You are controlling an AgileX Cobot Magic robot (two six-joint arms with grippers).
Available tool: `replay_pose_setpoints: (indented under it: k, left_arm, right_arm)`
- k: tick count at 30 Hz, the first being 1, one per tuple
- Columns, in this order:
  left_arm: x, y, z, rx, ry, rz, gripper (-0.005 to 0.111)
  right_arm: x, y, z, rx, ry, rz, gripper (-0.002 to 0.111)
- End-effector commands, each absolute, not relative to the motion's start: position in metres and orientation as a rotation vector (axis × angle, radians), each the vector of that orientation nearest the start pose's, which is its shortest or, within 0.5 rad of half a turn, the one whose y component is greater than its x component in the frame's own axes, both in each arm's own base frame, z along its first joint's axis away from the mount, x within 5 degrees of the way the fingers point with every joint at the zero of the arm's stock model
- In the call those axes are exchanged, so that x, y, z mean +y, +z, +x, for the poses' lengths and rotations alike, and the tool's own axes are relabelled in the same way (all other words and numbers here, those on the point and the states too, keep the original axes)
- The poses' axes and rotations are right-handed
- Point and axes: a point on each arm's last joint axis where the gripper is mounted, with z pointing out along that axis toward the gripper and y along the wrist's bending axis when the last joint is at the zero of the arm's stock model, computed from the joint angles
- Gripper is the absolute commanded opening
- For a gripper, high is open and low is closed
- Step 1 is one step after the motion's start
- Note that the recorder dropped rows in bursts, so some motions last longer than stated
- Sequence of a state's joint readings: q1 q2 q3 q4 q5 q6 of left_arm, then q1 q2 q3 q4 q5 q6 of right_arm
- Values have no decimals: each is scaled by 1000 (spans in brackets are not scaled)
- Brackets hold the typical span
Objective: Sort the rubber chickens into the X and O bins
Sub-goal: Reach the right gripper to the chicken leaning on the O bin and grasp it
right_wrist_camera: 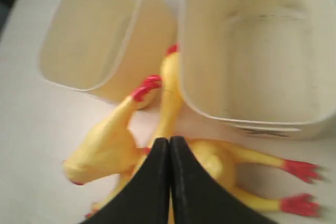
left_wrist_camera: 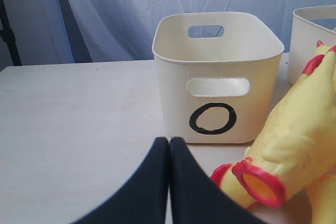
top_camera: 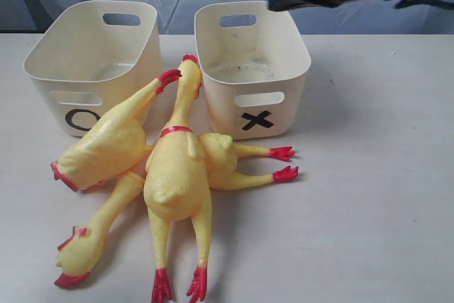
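Rubber chickens [top_camera: 177,175]: one overlapping heap on the white table [top_camera: 369,175]; at least three told apart.
O bin [top_camera: 81,120]: 11 o'clock of the heap.
X bin [top_camera: 257,120]: 1 o'clock of the heap; the topmost chicken's head lies between the bins.
Left claw [left_wrist_camera: 169,140]: fingers pressed together, gripping nothing; its view alone shows one chicken's open red beak [left_wrist_camera: 260,182] beside the O mark.
Right claw [right_wrist_camera: 169,140]: fingers pressed together, gripping nothing, above the heap; its view looks down into both bins, markings unreadable.
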State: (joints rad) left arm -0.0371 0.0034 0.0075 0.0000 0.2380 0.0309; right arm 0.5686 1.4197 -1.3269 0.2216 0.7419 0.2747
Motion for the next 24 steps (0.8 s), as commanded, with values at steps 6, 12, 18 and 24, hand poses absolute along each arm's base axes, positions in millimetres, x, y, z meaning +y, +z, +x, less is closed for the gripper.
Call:
replay_pose_setpoints:
  k: [6,12,18,24]
  left_arm:
    - [-2,192,55,1713,-9,60,0]
    - [-2,192,55,1713,-9,60,0]
    - [-2,192,55,1713,-9,60,0]
    - [-2,192,55,1713,-9,60,0]
  right_arm:
    - [239,297,307,2456,1136,31,-1]
    - [254,253,329,2503,1223,294,-1]
    - [258,233,334,2531,1189,224,-1]
    - [261,229,335,2530,1218,233,-1]
